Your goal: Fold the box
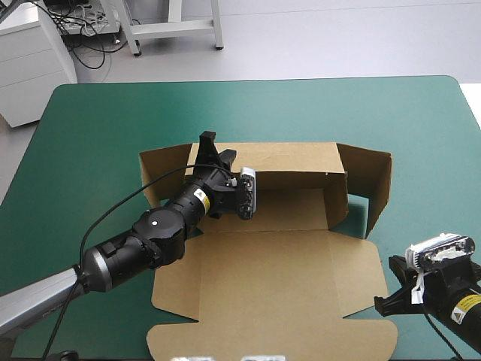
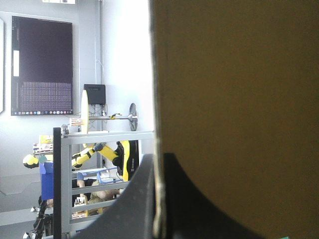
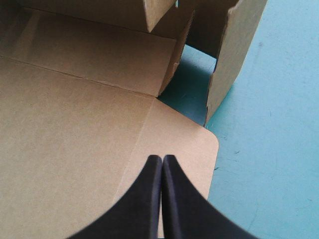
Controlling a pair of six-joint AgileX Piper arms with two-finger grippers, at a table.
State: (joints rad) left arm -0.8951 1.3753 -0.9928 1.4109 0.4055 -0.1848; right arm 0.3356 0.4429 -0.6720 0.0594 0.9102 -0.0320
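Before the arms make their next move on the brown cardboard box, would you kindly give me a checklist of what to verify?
1. Grip of the left tool on the brown cardboard box: ok, shut on the left end of the raised far wall.
2. Is the right tool free: ok, shut and empty, above the lid's near right corner.
3. Lid flat on the teal-green table cover: ok.
4. Is the right side flap tucked: not ok, it stands splayed outward.
5. Is the left side flap raised: ok, though the arm hides part of it.
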